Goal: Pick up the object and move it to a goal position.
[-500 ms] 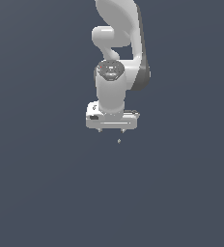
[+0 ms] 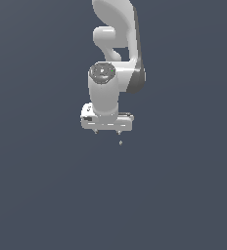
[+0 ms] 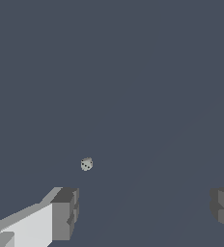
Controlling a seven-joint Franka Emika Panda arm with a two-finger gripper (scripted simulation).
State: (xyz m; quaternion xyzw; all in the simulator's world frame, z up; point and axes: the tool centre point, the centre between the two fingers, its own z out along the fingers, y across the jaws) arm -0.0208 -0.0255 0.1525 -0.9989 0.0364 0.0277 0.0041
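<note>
I see my hand [image 3: 144, 212] spread wide, nothing between the fingers [image 3: 64, 212]. Beyond the fingertips, toward eleven o'clock, lies the object [image 3: 86, 164], a pale speck with dark dots. On the exterior view it sits just under the hand, at five o'clock.

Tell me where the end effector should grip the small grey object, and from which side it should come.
Grip the object across its middle, probably from straight above: it is a tiny rounded piece with no handle. The open end effector is not yet centred over it.
</note>
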